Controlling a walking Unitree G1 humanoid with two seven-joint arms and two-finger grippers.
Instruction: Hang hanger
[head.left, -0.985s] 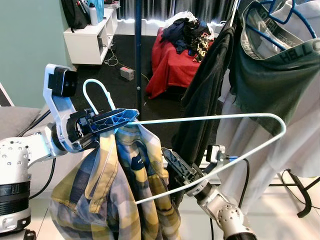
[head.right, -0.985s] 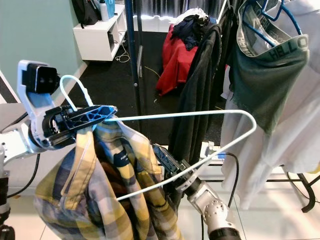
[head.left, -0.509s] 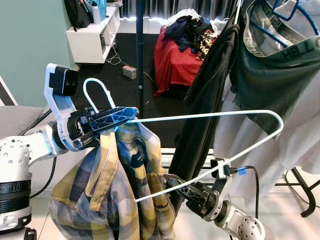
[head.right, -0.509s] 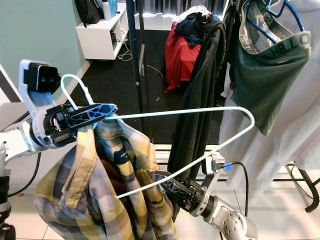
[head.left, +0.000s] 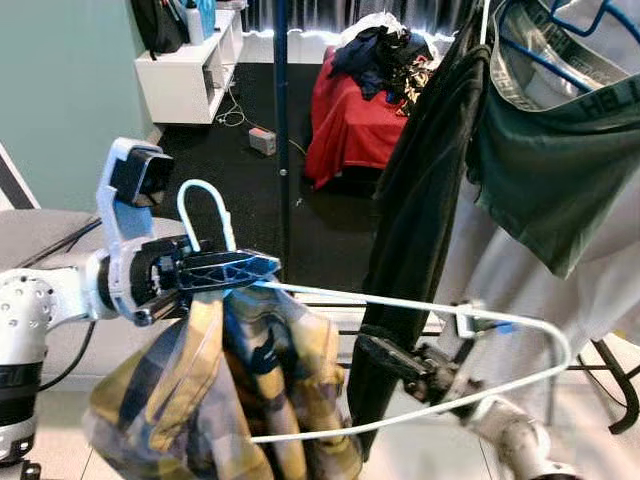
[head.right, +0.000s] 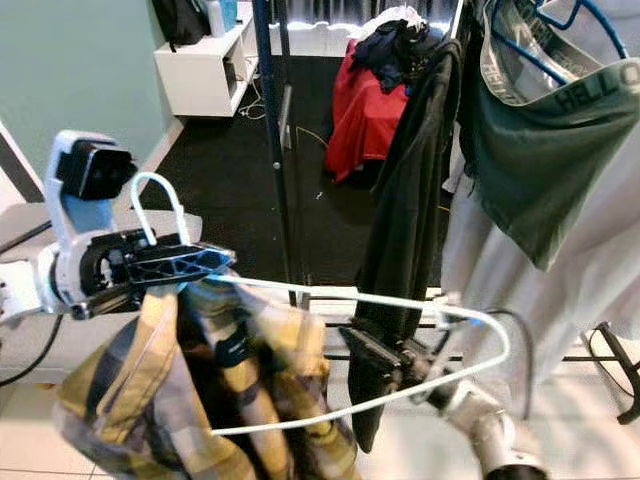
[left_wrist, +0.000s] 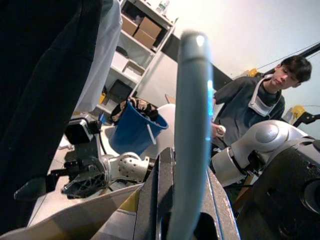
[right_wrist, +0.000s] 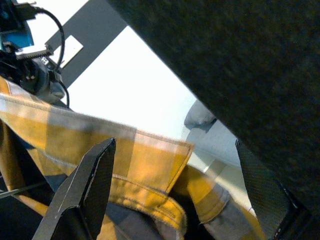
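The left gripper (head.left: 235, 272) is clamped on the white hanger (head.left: 420, 305) just below its hook — keeping the plaid shirt (head.left: 215, 400) draped beneath — while the right gripper (right_wrist: 170, 200), fingers spread, waits beside the shirt.

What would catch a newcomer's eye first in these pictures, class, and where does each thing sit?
First, the white hanger with a yellow plaid shirt bunched at its left end, held at the hook by the left gripper in front of the robot. Behind it, at the upper right, a black garment and a dark green one hang on a rack. The right gripper, open, is low beside the hanger's bottom wire.
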